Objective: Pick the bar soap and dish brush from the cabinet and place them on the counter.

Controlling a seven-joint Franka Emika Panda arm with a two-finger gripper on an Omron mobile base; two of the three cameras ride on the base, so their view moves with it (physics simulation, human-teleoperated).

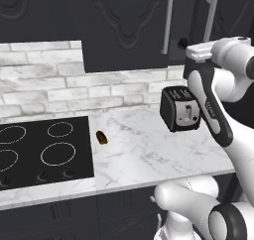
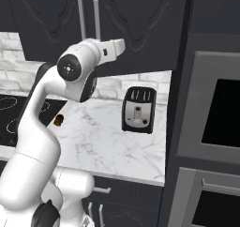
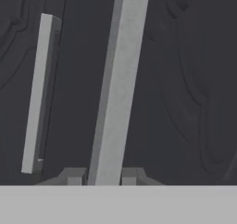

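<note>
**Tool closed on a cabinet door handle**

The worktop (image 1: 149, 150) is white marble with grey veins, set on dark base cabinets, with a pale brick wall behind it. A black cooktop (image 1: 42, 152) with ring burners is let into its left part. A small dark brown lump (image 1: 101, 137) lies on the marble just beside the cooktop's right edge. A black toaster (image 1: 180, 108) stands further right, well apart from the lump. In the right base view a tall dark oven unit (image 2: 211, 123) closes the worktop's right end.

The cabinet (image 1: 124, 26) hangs over the worktop: black, with carved panel doors and long upright silver bar handles. Both doors look closed or nearly so; its inside is hidden, so the soap and the brush cannot be seen, and I cannot tell where they lie. The cabinet's top is cut off in both base views.

The tool (image 3: 105, 177) is raised to the cabinet. In the hand view its two fingertips stand close on either side of the handle (image 3: 118, 84), nearly shut and gripping it. The neighbouring handle (image 3: 39, 93) is to the left, untouched. In the base views the arm's wrist covers most of the grip.
</note>
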